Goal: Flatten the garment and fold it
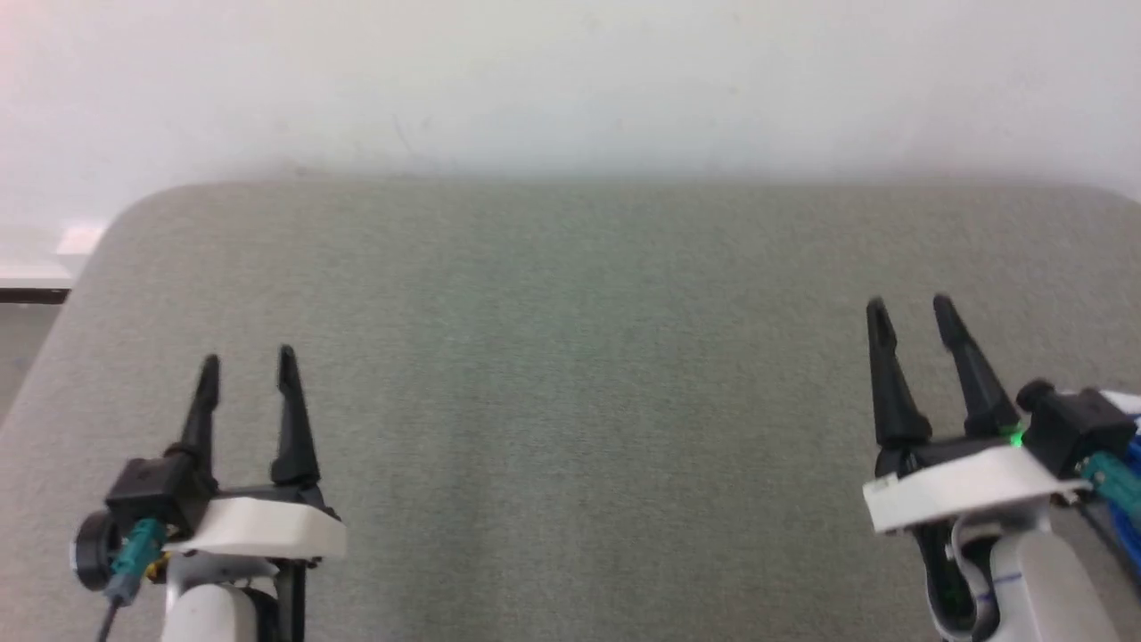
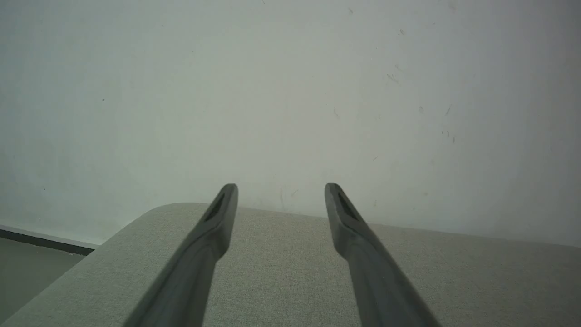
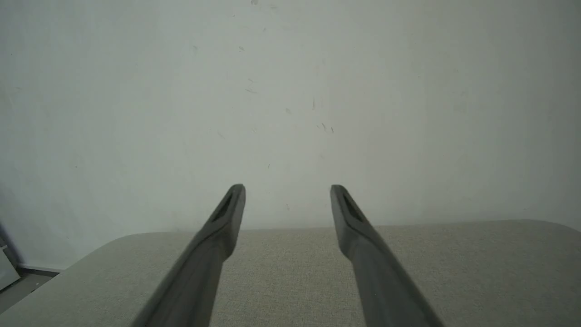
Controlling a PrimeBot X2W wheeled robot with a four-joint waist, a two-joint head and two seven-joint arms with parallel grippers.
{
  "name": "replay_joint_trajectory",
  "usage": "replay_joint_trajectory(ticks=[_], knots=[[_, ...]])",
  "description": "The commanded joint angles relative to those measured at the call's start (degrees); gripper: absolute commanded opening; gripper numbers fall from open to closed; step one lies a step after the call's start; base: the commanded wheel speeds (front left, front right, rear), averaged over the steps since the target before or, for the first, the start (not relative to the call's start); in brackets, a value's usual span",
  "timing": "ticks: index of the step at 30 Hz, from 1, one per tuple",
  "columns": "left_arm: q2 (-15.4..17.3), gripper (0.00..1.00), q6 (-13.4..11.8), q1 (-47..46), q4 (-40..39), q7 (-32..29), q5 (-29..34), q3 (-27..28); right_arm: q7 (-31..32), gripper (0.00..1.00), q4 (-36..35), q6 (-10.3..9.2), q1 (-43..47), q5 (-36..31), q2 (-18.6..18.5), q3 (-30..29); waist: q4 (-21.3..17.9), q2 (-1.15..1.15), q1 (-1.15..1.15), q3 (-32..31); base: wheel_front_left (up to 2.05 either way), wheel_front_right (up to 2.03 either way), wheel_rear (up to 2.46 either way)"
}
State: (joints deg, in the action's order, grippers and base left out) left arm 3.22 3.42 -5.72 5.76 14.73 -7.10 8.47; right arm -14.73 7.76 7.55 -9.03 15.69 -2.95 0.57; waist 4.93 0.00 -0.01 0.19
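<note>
The left gripper (image 1: 248, 357) is at 8 o'clock over the grey tabletop (image 1: 570, 401), with its two dark fingers apart and pointing to 12 o'clock, toward the pale wall (image 1: 570, 80). The right gripper (image 1: 910, 305) is at 4 o'clock, its fingers also apart and leaning a little to 11 o'clock. Where the garment lies, and how its long axis runs, I cannot tell.

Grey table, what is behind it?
A pale wall rises behind the grey table, with a dark baseboard low at left. The table hides the rest of the wall's foot.
</note>
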Motion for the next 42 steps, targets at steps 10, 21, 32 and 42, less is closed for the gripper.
replay_joint_trajectory(ticks=[10,21,32,42], knots=[[-0.3,1.0,-0.31,2.31,5.31,0.27,0.07,-5.13,-0.26,1.0,0.66,-0.06,6.85,1.26,0.07,-0.7,2.28,0.0,0.01,-2.54,0.0,0.0,0.0],[-0.34,1.0,-1.97,3.47,6.61,0.27,-1.03,-9.45,-0.27,1.0,1.67,-0.06,10.18,1.62,0.07,-1.55,1.83,0.0,0.01,-2.62,0.0,0.0,0.0],[-0.07,0.0,-2.18,3.3,6.54,-0.12,-0.53,-9.97,0.1,0.0,1.87,0.0,9.73,1.41,-0.03,-1.16,1.13,0.0,0.01,-2.46,0.0,0.0,0.0],[-0.07,0.0,-2.25,3.44,5.82,-0.98,-0.08,-9.89,0.97,0.0,1.33,0.0,9.69,0.4,-0.03,-1.12,0.75,0.0,0.01,-2.32,0.0,0.0,0.0]])
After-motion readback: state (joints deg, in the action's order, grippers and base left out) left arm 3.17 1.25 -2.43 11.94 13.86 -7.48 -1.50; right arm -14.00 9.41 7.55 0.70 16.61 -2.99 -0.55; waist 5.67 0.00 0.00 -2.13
